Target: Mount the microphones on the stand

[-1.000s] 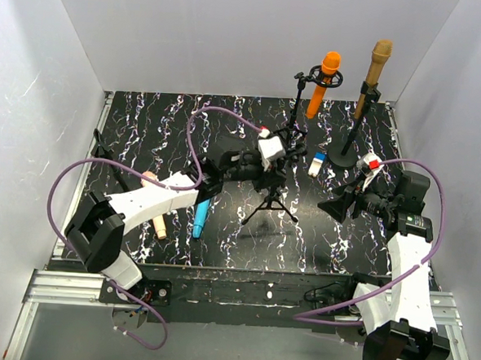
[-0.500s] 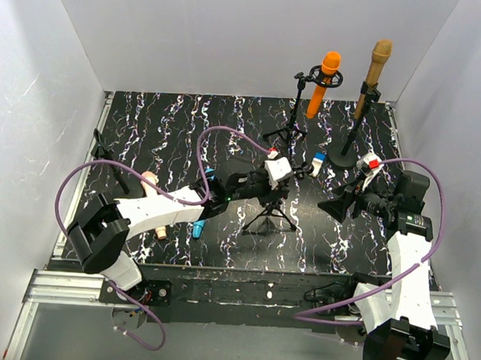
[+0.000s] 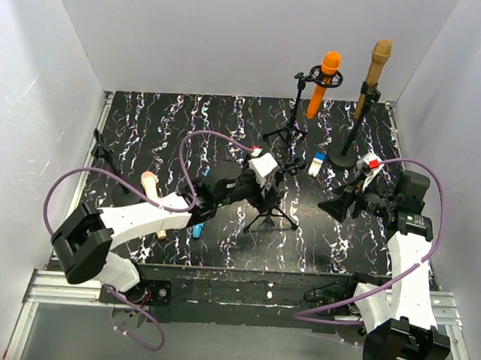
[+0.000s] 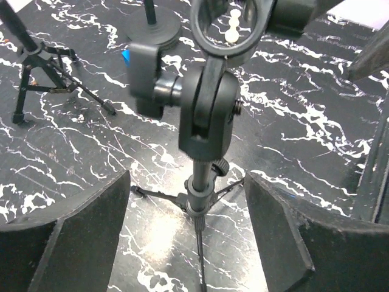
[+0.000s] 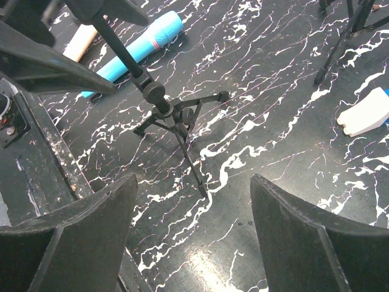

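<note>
Left fingers [image 4: 67, 243] newly apart; stand clip [image 4: 206, 109] between, wrist view only.

The left arm [image 3: 144, 215] and right arm [image 3: 406, 276] have white shells with black joints. A purple cable [image 3: 441, 204] loops from each, at lower left and right. The fingers [image 4: 67, 243] are black wedges.

Your left gripper [image 4: 187, 207] straddled the tripod stand [image 3: 270, 208], whose clip [image 4: 209, 103] blocked the way ahead. Left of the stand lay the blue microphone [image 5: 137, 52]; right of it, bare tabletop [image 3: 318, 243] gave room.
</note>
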Controlling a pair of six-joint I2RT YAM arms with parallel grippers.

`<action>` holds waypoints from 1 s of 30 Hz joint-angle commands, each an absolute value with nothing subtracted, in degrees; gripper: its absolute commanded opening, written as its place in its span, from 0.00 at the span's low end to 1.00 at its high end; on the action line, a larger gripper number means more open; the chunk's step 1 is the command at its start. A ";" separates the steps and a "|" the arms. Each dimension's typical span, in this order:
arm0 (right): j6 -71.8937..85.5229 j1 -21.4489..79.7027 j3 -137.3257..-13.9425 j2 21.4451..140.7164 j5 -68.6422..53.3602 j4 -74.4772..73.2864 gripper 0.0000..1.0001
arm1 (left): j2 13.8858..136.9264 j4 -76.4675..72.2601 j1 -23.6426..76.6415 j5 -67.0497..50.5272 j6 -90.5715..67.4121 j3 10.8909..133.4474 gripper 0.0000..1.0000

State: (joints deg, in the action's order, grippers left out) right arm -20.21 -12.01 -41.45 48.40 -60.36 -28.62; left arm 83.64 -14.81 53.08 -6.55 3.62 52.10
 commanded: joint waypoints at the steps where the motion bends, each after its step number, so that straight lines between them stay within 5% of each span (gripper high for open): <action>1: -21.01 -12.66 -42.63 48.08 -60.73 -28.21 0.82 | 74.11 -11.96 53.26 -3.43 0.45 49.32 0.80; 3: -21.01 -12.74 -42.63 48.08 -60.73 -28.21 0.82 | 68.85 -11.52 53.26 -2.20 -1.47 46.86 0.98; 14: -21.09 -12.83 -42.54 48.08 -60.73 -28.30 0.82 | 55.54 8.68 46.51 22.16 -20.90 41.05 0.98; 19: -21.09 -12.92 -42.45 48.25 -60.47 -28.21 0.82 | 64.14 13.97 35.61 17.05 -29.44 42.44 0.94; 30: -21.09 -13.36 -42.45 48.16 -60.56 -28.21 0.82 | 87.97 24.87 33.40 18.81 -27.42 55.90 0.78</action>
State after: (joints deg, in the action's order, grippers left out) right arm -20.40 -12.88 -41.45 48.40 -60.12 -28.60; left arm 85.34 19.57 33.91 18.85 -27.46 52.21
